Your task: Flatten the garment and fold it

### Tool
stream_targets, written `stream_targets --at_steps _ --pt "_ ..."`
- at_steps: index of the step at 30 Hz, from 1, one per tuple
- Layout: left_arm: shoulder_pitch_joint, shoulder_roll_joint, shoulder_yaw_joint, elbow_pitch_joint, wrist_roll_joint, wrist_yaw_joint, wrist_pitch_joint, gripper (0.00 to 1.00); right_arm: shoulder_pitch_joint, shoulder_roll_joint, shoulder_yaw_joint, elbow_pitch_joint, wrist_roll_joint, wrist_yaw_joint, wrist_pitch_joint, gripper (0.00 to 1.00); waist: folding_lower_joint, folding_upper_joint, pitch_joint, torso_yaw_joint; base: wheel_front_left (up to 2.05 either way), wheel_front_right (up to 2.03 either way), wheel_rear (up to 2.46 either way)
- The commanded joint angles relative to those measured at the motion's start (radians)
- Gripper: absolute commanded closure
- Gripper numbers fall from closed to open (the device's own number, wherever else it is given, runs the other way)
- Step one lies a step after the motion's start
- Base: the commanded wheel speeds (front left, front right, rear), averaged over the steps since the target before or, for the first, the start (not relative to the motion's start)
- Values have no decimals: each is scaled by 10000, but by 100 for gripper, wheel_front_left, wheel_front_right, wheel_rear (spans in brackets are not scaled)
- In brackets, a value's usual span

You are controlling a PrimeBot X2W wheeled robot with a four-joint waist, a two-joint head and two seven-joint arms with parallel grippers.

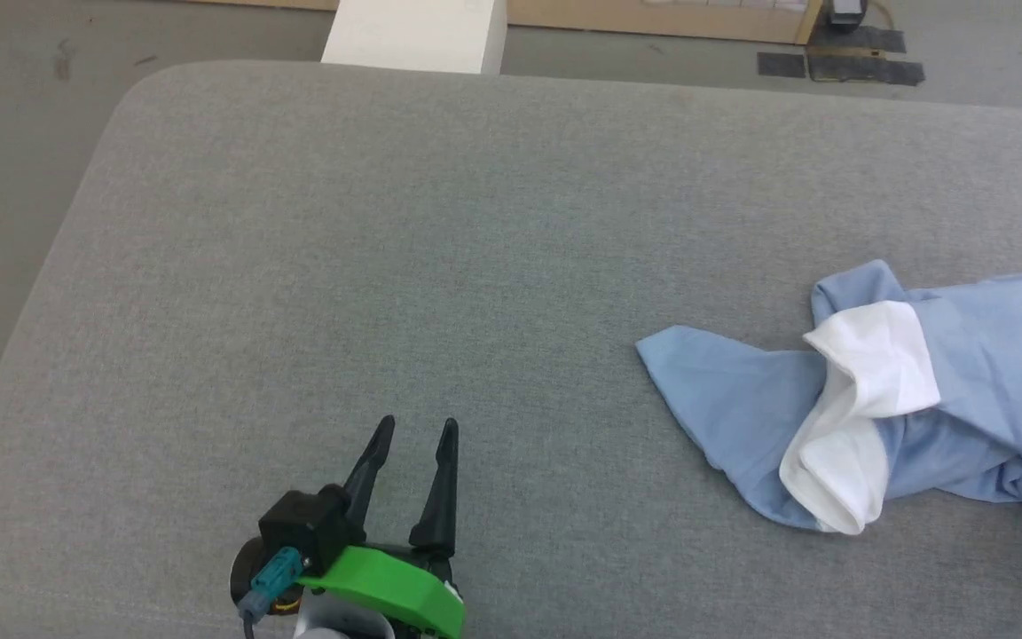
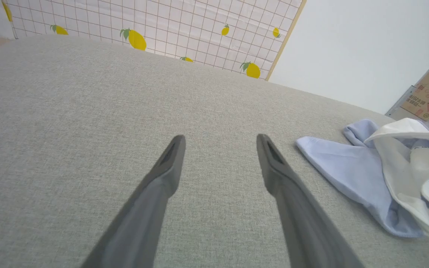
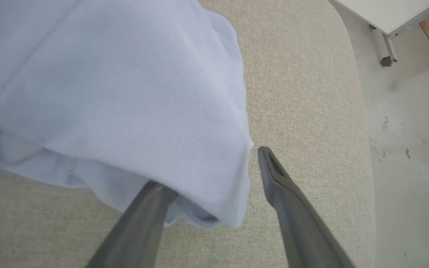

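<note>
Left claw (image 1: 418, 423) is held wide open over the grey counter (image 1: 387, 222), and nothing is touched by it. Well off to its right, the garment (image 1: 742, 399) is seen bunched up and stretched sideways, with one blue corner pointed at that claw. Right claw (image 3: 205, 163) is spread too. One finger (image 3: 136, 227) is covered by blue cloth, but nothing is pinched.

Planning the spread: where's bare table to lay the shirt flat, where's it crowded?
Bare: grey table from its left and far edges across to the garment, around the open left gripper. Crowded: right side, the garment bunched there, a fold draped over one finger of the open right gripper.
</note>
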Motion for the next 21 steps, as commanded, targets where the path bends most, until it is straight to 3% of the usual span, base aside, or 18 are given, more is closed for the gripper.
stream_targets --at_steps 1,8,13,17,21 --pt "69 -15 16 19 -36 -49 -38 0 -253 88 62 -333 287 -17 222 0 0 -1 -145 -86 0 0 0" --pt "172 -15 15 -76 -193 21 -38 0 -675 620 144 -3694 2295 -17 1357 0 0 -1 -374 -113 0 0 0" --pt "185 -15 -53 -101 -239 12 -38 0 -926 907 1305 -5540 2747 -17 2135 0 0 -1 -354 108 0 0 0" --pt "134 -15 -135 -117 -298 37 -38 0 -1302 1091 2461 -5696 3041 -17 2730 0 0 -1 -235 394 0 0 0" --pt "51 -15 -261 -114 -385 71 -38 0 -1745 871 3777 -4820 3046 -17 3591 0 0 -1 -64 743 0 0 0"
